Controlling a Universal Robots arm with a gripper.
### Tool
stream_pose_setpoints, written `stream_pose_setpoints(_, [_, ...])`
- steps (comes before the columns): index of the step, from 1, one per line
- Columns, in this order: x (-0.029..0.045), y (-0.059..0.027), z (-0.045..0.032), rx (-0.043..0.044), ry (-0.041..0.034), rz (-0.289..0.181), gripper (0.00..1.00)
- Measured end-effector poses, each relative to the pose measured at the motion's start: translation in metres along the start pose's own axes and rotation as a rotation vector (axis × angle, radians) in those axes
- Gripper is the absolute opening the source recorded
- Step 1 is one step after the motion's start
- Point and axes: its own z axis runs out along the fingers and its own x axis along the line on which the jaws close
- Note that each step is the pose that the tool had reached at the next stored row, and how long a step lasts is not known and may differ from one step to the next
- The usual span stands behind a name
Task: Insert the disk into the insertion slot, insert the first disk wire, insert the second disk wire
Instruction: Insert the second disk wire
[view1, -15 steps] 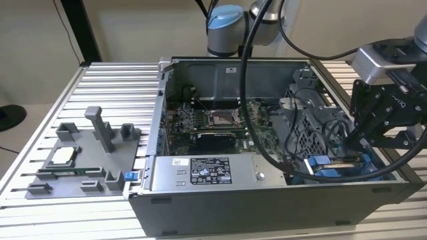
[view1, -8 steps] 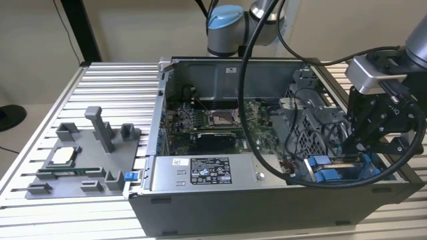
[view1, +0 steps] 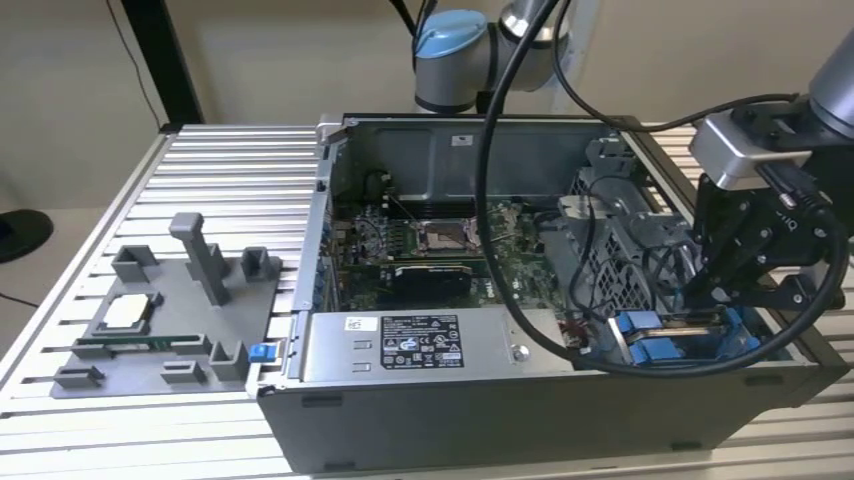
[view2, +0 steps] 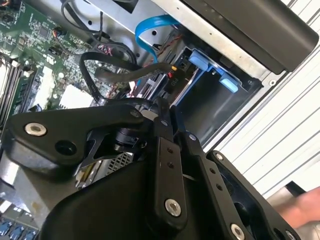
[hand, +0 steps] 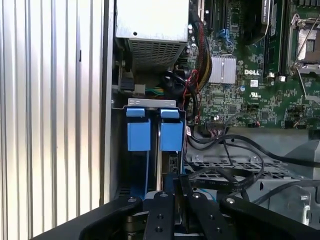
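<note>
My gripper (view1: 707, 295) hangs inside the open computer case at the exterior view's right, low over the drive cage (view1: 667, 345). Its black fingers are pressed together in both wrist views (view2: 162, 107) (hand: 177, 182), and I see nothing between them. The disk (view1: 687, 322) stands on edge in the insertion slot (hand: 156, 165), right under the fingers, flanked by blue carrier parts (hand: 171, 132). A second blue carrier front (hand: 138, 132) sits beside it. Black wires (hand: 225, 172) loop next to the cage. A black wire bundle with a connector (view2: 172, 70) lies just beyond the fingertips, near a blue flat cable (view2: 150, 27).
The grey labelled power-supply box (view1: 400, 345) sits along the case's front wall. The green motherboard (view1: 427, 240) fills the case floor. A grey fixture tray (view1: 160, 320) with parts rests on the slatted table at the exterior view's left. Cables trail from the arm.
</note>
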Motion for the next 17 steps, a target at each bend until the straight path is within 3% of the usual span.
stream_pose_setpoints(6, [-0.0019,-0.0001,0.0049,0.0163,0.0002,-0.001,0.00])
stream_pose_setpoints(17, [-0.0019,-0.0001,0.0073,0.0188,0.0004,-0.001,0.00])
